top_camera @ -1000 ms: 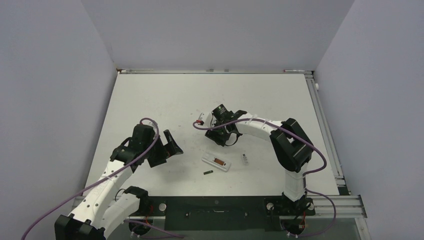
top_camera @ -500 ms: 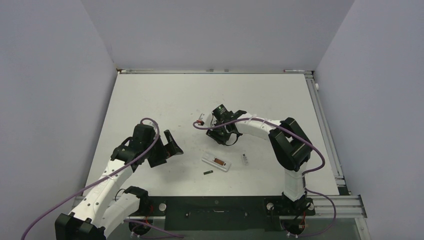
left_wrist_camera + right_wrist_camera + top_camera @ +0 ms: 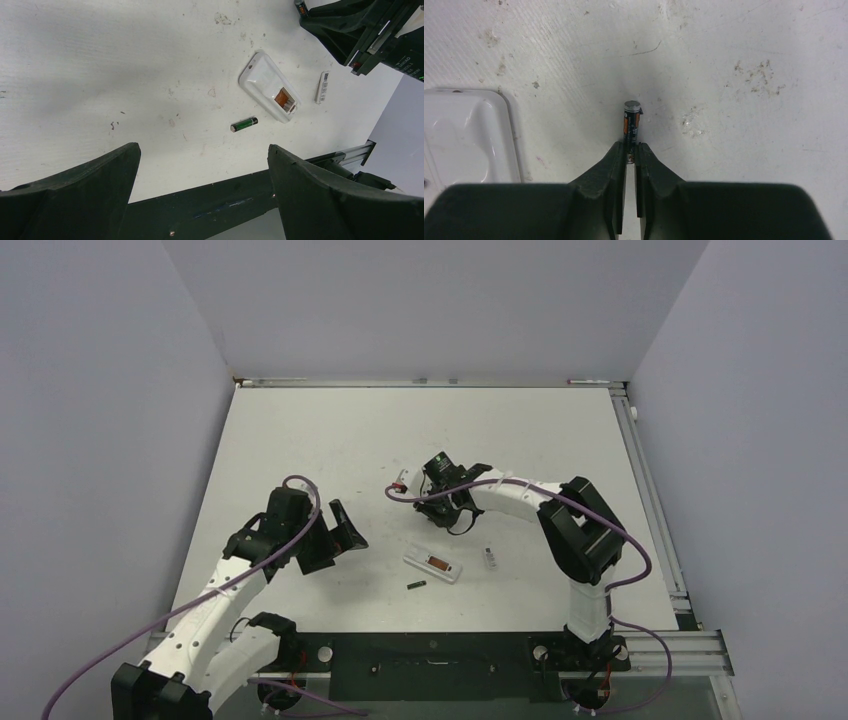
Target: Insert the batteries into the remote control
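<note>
The white remote control (image 3: 433, 564) lies on the table with its battery slot facing up; it also shows in the left wrist view (image 3: 270, 93) and at the left edge of the right wrist view (image 3: 469, 135). One dark green battery (image 3: 418, 584) lies loose just in front of it (image 3: 244, 124). My right gripper (image 3: 630, 149) is shut on the end of the other battery (image 3: 632, 121), just behind the remote (image 3: 455, 523). My left gripper (image 3: 202, 150) is open and empty, to the left of the remote (image 3: 345, 532).
A small white cover piece (image 3: 490, 557) lies right of the remote, also in the left wrist view (image 3: 322, 86). The black base rail (image 3: 430, 650) runs along the table's near edge. Grey walls enclose the table.
My left gripper has not moved. The right gripper has barely moved, but has just shut on its battery.
</note>
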Controlling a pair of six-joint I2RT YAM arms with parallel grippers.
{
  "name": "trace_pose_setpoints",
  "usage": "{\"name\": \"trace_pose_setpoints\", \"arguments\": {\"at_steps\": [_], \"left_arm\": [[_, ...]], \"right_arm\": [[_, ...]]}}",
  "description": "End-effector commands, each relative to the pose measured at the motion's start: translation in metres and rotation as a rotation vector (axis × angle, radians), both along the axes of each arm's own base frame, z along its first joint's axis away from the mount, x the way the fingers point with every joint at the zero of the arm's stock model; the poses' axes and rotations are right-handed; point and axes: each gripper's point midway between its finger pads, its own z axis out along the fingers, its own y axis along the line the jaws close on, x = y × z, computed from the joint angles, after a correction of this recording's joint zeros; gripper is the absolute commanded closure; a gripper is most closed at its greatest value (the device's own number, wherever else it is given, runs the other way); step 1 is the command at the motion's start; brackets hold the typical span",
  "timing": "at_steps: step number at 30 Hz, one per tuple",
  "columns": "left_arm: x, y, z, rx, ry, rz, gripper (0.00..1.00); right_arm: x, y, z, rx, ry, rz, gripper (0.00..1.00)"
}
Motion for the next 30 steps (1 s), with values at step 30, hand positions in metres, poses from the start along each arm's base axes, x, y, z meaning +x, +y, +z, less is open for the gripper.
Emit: {"name": "trace_pose_setpoints", "arguments": {"at_steps": [30], "left_arm": [[0.051,-0.062,-0.019,-0.018,0.009,-0.152,0.08]], "right_arm": [[-0.091,-0.022,0.09,0.01,-0.001,-0.147,0.91]]}}
